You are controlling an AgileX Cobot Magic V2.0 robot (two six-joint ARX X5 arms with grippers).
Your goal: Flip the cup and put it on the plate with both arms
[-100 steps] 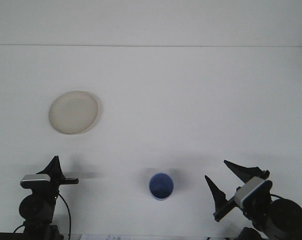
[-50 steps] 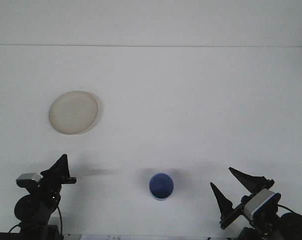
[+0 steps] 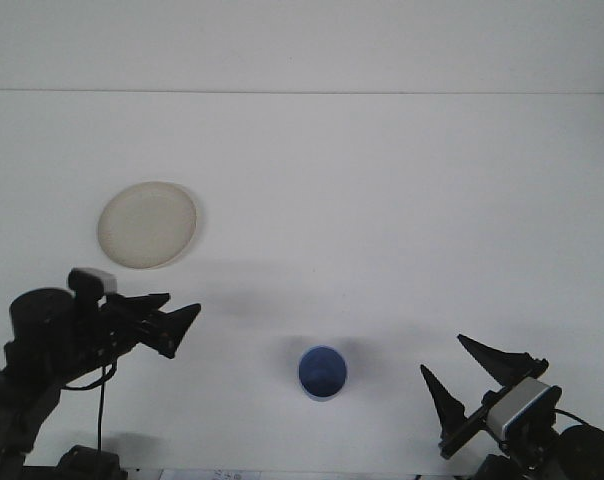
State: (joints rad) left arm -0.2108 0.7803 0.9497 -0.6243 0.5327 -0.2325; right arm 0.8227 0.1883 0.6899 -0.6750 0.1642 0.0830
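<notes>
A blue cup [image 3: 322,372] stands on the white table near the front edge, its round top facing the camera. A cream plate [image 3: 147,224] lies flat at the left, well behind the cup. My left gripper [image 3: 182,308] is open and points right, left of the cup and in front of the plate, apart from both. My right gripper [image 3: 442,353] is open at the lower right, its two dark fingers [image 3: 492,352] pointing up and left, about a cup's width or more to the right of the cup. Neither gripper holds anything.
The white table [image 3: 382,200] runs back to a far edge against a white wall. Cables hang under the left arm [image 3: 42,345] at the bottom left corner.
My left arm has risen and swung right, so its gripper now points toward the cup. The right gripper dropped slightly a second ago and has held still since. Cup and plate have not moved.
</notes>
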